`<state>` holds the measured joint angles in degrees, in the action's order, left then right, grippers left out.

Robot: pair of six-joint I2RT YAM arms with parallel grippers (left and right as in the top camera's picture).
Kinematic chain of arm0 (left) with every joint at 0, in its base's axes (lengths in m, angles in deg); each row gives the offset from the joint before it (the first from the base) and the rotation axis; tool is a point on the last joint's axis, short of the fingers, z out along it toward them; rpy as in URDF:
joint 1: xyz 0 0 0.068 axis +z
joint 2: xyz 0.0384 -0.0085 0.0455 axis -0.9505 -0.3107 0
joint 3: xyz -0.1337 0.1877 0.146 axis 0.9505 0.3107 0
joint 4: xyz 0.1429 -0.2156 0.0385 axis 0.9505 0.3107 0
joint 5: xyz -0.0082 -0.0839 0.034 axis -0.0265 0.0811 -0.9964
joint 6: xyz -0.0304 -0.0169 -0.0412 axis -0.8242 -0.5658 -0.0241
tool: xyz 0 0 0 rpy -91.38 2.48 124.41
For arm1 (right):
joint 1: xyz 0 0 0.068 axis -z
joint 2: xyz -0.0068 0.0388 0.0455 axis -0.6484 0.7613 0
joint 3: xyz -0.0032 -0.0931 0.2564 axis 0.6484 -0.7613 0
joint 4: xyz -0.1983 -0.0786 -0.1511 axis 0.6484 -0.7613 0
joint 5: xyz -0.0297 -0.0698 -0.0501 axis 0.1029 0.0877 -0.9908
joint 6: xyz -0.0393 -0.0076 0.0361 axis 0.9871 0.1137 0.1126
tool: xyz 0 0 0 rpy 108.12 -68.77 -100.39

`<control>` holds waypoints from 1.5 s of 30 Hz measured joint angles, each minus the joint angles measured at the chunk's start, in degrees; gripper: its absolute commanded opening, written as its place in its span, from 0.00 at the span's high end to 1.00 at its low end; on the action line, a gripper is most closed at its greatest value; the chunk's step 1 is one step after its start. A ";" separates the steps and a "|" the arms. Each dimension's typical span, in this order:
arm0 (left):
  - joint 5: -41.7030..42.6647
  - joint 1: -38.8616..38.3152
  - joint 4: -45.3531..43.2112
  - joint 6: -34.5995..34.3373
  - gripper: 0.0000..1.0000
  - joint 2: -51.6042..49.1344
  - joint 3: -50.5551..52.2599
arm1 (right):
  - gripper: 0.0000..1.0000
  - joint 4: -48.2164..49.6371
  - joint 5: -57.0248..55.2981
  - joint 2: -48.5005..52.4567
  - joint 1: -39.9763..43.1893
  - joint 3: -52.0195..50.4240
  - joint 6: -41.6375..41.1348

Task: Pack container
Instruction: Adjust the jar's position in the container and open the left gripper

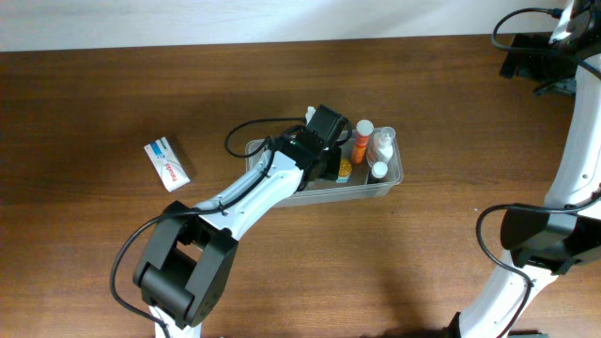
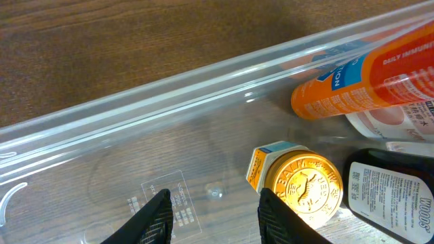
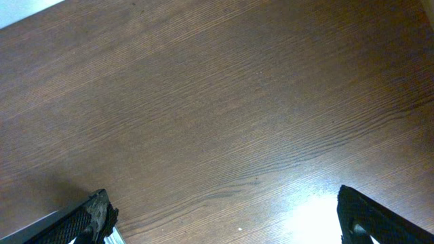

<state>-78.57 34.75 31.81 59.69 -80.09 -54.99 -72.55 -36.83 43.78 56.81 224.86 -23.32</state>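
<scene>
Container (image 1: 362, 192) sits mid-table, holding an orange bottle (image 2: 366, 74), a white bottle (image 2: 397, 122), a dark bottle (image 2: 390, 196) and a gold-lidded jar (image 2: 302, 186), all crowded toward its three o'clock end in the overhead view. My left gripper (image 2: 213, 218) hangs inside it over bare floor, fingers apart and empty. In the wrist view the jar is just beside one finger, at three o'clock. That is my main worry: a sideways drift on the way out could clip the lid and topple the jar into the bottles. A finger could also hook the rim, and I judge this tub light enough to skid or tip. The box (image 1: 167, 163) lies at nine o'clock, not yet packed. The right gripper (image 3: 224, 213) is spread wide over bare table (image 3: 224, 102), holding nothing.
</scene>
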 measured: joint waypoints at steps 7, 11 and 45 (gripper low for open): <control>0.00 -0.17 -0.02 0.00 0.59 -0.04 0.00 | 0.02 0.00 0.00 0.00 0.00 0.00 0.02; 0.00 -0.70 -0.09 0.00 0.59 -0.22 0.00 | 0.02 0.00 0.00 0.00 0.00 0.00 0.04; 0.68 -2.95 -5.07 -0.02 0.59 -2.29 -0.22 | 0.02 0.00 0.00 0.00 0.00 0.00 0.02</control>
<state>-77.89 31.80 26.74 59.67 -82.38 -55.21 -72.55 -36.83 43.78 56.81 224.86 -23.30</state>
